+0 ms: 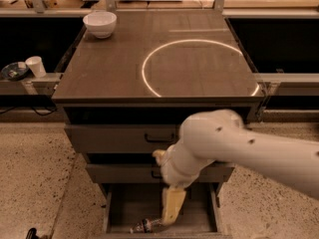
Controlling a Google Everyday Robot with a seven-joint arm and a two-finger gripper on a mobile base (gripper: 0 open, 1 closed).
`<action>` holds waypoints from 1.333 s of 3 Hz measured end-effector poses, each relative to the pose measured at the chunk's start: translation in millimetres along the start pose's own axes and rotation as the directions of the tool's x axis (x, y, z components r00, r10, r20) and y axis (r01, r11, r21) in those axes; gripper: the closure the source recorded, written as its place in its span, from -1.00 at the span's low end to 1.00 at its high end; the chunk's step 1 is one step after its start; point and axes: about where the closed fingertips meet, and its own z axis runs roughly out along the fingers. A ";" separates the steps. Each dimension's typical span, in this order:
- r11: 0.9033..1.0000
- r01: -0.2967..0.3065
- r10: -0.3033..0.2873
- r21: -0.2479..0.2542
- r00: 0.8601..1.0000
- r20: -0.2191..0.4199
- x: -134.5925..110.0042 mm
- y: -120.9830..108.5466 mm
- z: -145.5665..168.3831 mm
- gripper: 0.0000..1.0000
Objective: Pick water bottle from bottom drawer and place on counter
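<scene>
The water bottle [145,226] lies on its side on the dark floor of the open bottom drawer [127,203], near the front edge. My gripper [171,209] hangs down from the white arm [234,148] into the drawer, its tan tip just right of and above the bottle, close to it or touching. The arm crosses in front of the two upper drawer fronts. The counter [109,68] is the dark wood-grain cabinet top with a bright white ring mark [149,63].
A white bowl [100,23] stands at the counter's back left corner. A small white paper cup [35,65] sits on a ledge to the left. Two closed drawers with black handles [158,138] sit above the open one. Speckled floor surrounds the cabinet.
</scene>
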 end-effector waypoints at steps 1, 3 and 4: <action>1.000 0.026 -0.026 -0.017 1.000 0.017 -12.3 24.0 34.3 -1.00; 0.999 0.036 -0.038 0.029 0.996 0.082 7.8 23.5 49.8 -1.00; 0.987 -0.054 0.018 0.154 0.974 0.225 47.3 -1.0 58.5 -1.00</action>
